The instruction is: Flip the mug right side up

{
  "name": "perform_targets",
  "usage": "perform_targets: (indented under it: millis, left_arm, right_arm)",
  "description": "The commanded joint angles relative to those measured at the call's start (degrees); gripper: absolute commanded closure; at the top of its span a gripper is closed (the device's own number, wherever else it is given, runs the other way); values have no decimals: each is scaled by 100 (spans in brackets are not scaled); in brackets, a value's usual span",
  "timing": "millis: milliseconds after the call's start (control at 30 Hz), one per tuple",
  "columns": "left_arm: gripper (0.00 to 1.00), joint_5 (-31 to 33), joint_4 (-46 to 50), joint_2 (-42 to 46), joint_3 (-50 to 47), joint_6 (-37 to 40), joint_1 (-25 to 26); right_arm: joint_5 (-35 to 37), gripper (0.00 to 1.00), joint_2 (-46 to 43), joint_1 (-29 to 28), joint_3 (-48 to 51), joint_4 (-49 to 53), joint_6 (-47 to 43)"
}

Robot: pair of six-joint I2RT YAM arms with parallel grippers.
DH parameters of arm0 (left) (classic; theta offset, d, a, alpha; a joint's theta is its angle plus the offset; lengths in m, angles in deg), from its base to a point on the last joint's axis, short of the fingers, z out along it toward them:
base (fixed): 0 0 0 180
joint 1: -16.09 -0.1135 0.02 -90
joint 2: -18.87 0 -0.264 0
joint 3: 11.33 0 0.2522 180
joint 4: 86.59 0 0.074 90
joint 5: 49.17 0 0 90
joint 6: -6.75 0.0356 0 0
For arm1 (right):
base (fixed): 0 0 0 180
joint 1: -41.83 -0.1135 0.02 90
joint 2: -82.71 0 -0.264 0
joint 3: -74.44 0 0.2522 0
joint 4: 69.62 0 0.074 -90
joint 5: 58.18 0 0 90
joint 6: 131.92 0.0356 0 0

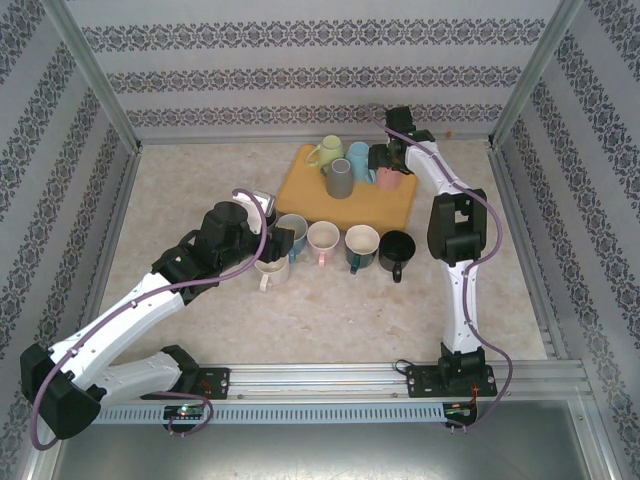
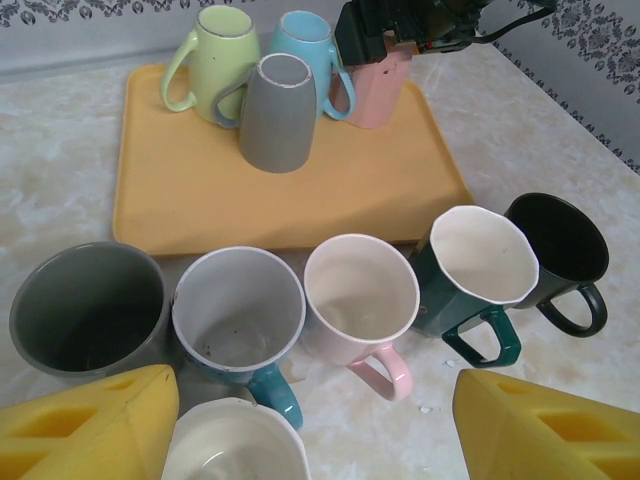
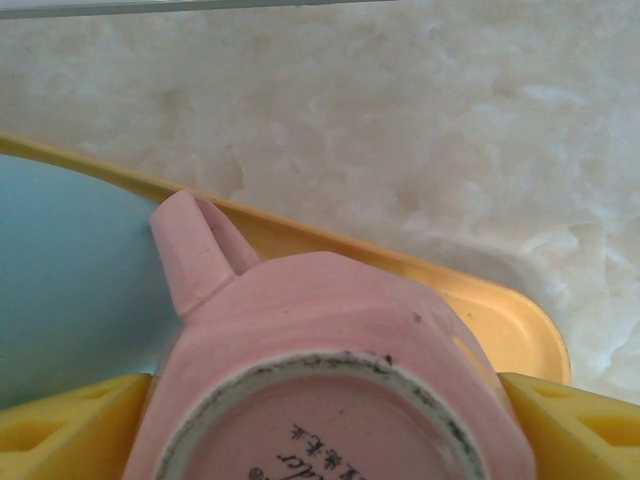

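Your right gripper (image 3: pixel 320 420) straddles the upside-down pink mug (image 3: pixel 330 370) at the far right corner of the yellow tray (image 1: pixel 300 185), jaws wide on either side, not yet closed. Next, close, lift, and flip it. Your left gripper (image 2: pixel 315 420) hovers wide over the upright mugs in front of the tray.

The pink mug (image 3: pixel 330 400) looks like glazed ceramic, with a rough, unglazed, speckled foot ring. The yellow tray (image 2: pixel 200 190) seems matt, smooth plastic. The counter (image 3: pixel 430 130) has a pale, marbled, faintly glossy stone-like surface.
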Motion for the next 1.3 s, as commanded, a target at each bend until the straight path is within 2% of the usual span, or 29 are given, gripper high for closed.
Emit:
perform_targets:
  millis: [0, 233, 333, 467, 833, 1000, 1267]
  left_arm:
    - [27, 115, -105, 81, -48, 143, 82]
    - [27, 176, -120, 63, -54, 184, 83]
    - [27, 206, -125, 68, -58, 210, 82]
    - [27, 229, -130, 95, -75, 222, 86]
    - [26, 229, -141, 94, -76, 239, 82]
    - [26, 229, -134, 75, -71, 246, 82]
    - [26, 261, -120, 83, -77, 264, 86]
  right_arm:
    - [87, 23, 74, 25, 21, 205, -38]
    - [73, 46, -446, 68, 759, -199, 78]
    - [33, 50, -799, 97, 1142, -462, 149]
    - [-110, 51, -1074, 157, 1299, -379, 216]
    - [-148, 44, -1331, 165, 1997, -349, 76]
    - [-157, 30, -1265, 165, 2096, -331, 41]
    - [-270, 21, -1129, 194, 2114, -286, 75]
